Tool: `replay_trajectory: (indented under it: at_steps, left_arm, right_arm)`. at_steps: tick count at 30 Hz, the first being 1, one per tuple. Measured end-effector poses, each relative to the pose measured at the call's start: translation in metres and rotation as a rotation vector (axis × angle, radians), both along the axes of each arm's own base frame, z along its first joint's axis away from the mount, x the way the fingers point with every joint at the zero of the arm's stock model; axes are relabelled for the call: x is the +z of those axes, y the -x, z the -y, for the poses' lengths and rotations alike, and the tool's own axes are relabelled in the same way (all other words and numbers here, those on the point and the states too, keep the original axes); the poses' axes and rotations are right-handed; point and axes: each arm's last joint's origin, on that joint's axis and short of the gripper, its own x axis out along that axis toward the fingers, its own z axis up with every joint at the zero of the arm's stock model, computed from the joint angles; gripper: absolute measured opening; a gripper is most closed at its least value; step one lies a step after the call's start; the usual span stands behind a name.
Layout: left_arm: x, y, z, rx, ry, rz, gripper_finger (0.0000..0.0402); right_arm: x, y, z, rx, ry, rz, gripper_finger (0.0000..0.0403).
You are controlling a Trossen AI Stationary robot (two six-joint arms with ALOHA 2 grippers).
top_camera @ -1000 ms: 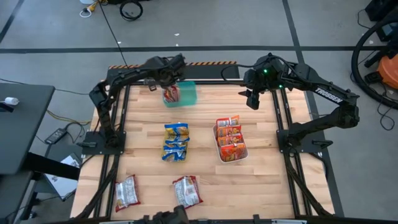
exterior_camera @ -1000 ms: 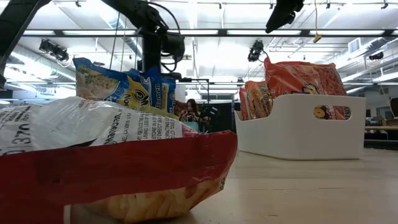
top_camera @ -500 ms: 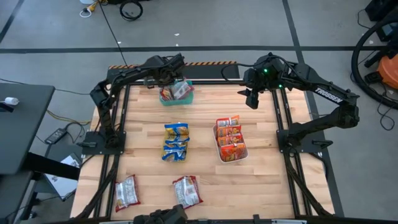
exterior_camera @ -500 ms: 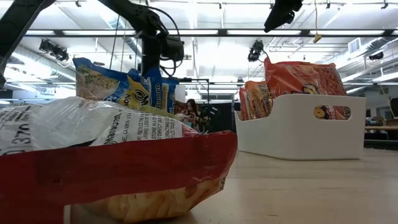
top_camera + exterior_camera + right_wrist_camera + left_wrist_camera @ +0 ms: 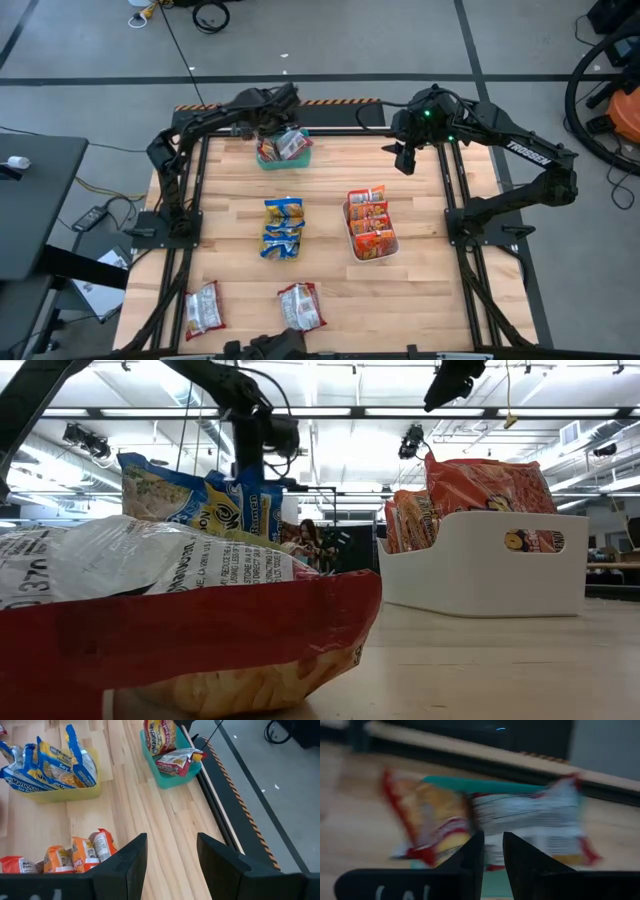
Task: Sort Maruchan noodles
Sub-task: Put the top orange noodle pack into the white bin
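A green tray [image 5: 283,157] stands at the table's far edge with two silvery-red noodle packets [image 5: 285,145] lying in it. My left gripper [image 5: 284,122] hovers just above them, pointing steeply down. In the left wrist view its fingers [image 5: 493,852] stand a narrow gap apart with nothing between them, over the packets [image 5: 535,820] and the tray's rim [image 5: 485,785]. My right gripper [image 5: 407,158] hangs open high over the far right of the table, holding nothing [image 5: 170,855].
Blue-and-yellow packets fill a yellow tray [image 5: 283,228] at mid-table. Orange packets stand in a white tray [image 5: 370,228] to its right. Two loose silvery-red packets [image 5: 203,307] [image 5: 300,307] lie near the front edge. Bare wood lies between the trays.
The silvery-red packet that stood on end in the green tray under my left gripper has tipped over. It now lies flat in the tray beside the other one. The left wrist has rolled a little; the right arm has kept still.
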Motion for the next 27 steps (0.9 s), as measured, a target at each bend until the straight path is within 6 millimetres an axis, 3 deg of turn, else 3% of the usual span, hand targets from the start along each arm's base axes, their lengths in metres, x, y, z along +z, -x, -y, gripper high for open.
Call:
replay_trajectory:
  at_steps: [5,11,16,22,27]
  left_arm:
    - [0.024,-0.016,0.002,-0.112,-0.068,0.086,0.0098]
    - [0.033,-0.039,0.01,-0.194,-0.188,0.146,0.0179]
    - [0.003,-0.061,0.014,-0.217,-0.233,0.039,0.0218]
    - [-0.038,-0.075,0.011,-0.177,-0.171,-0.007,0.0219]
    - [-0.055,-0.082,0.018,-0.131,-0.126,-0.027,0.0219]
  right_arm:
    - [0.0,0.001,0.002,-0.008,0.001,0.0,0.0177]
    - [0.0,0.003,0.007,-0.026,0.006,-0.003,0.0177]
    - [0.0,0.005,0.01,-0.036,0.011,-0.01,0.0177]
    - [-0.001,0.007,0.011,-0.037,0.006,-0.025,0.0177]
    - [-0.002,0.007,0.011,-0.039,-0.001,-0.027,0.0177]
